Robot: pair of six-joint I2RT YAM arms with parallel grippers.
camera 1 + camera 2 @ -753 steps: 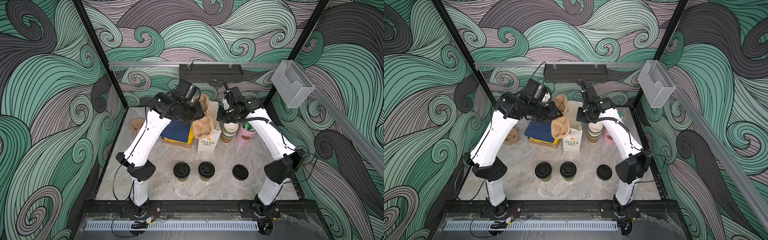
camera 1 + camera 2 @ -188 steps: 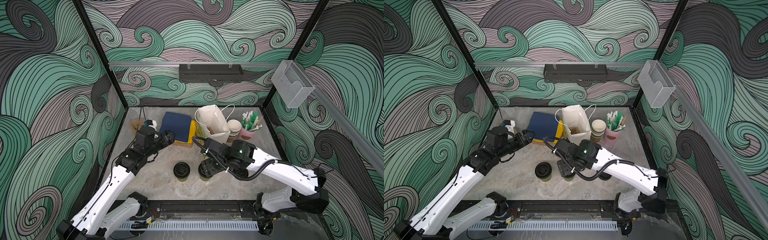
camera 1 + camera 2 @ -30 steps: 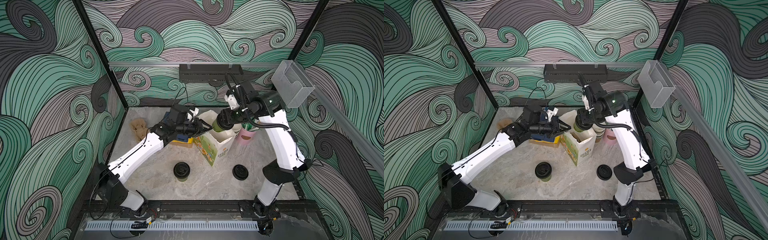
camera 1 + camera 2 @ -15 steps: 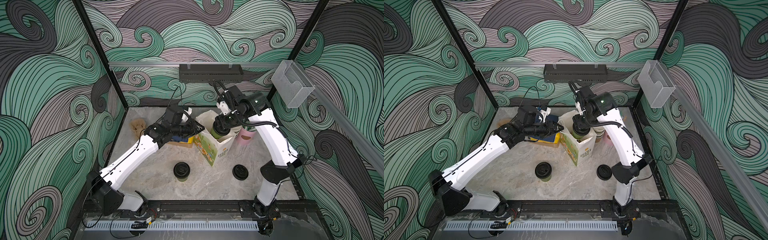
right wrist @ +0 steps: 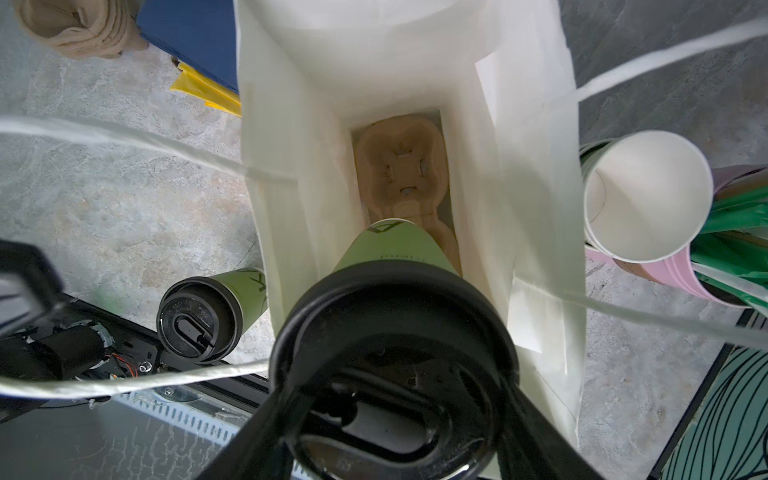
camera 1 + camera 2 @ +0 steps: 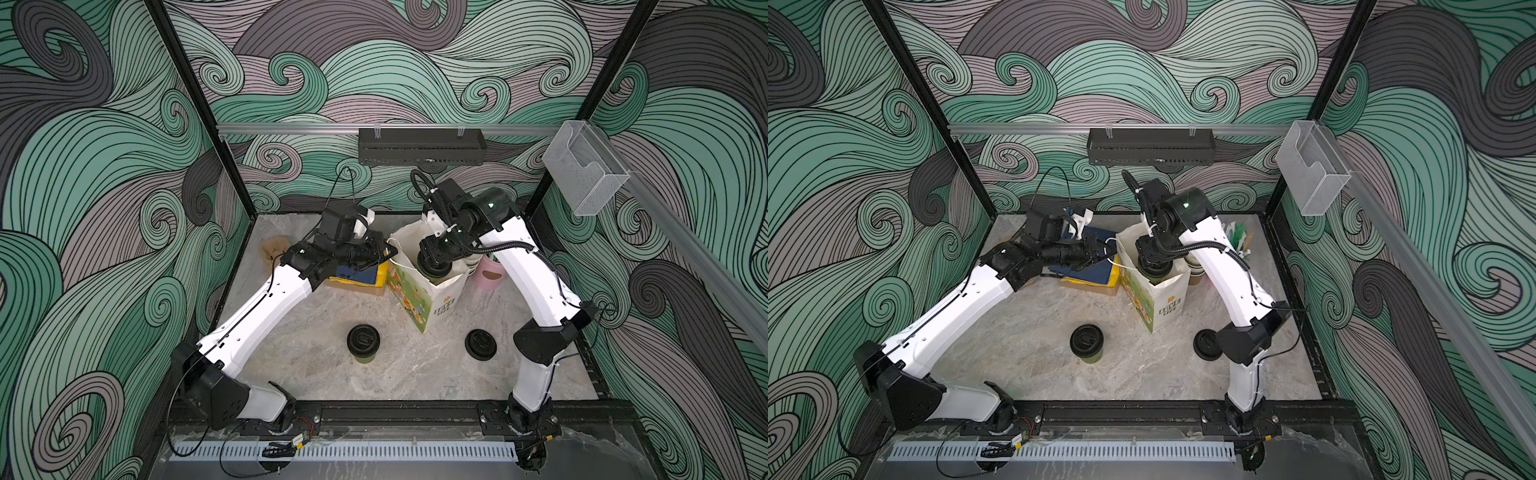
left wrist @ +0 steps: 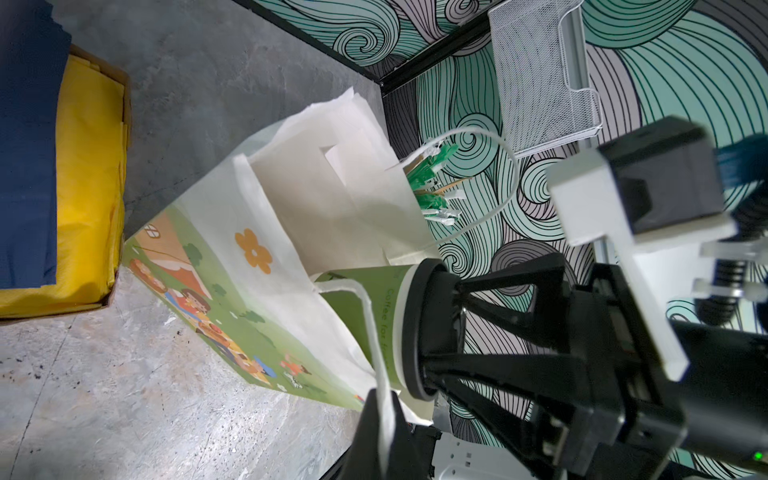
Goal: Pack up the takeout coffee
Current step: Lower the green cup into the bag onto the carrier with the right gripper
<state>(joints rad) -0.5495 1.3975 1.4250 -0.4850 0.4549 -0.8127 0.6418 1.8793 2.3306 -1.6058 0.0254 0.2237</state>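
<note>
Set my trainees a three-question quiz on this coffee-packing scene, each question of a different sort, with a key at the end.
1. True or false: the left gripper is shut on the string handle of the paper bag.
2. Choose one. The lidded cup in the right gripper is: A) lying beside the bag; B) upright, partway into the bag's open mouth; C) upside down under the bag.
3. Short answer: how many lidded cups stand on the table outside the bag?

Key: 1 true. 2 B. 3 one, the second cup.
</note>
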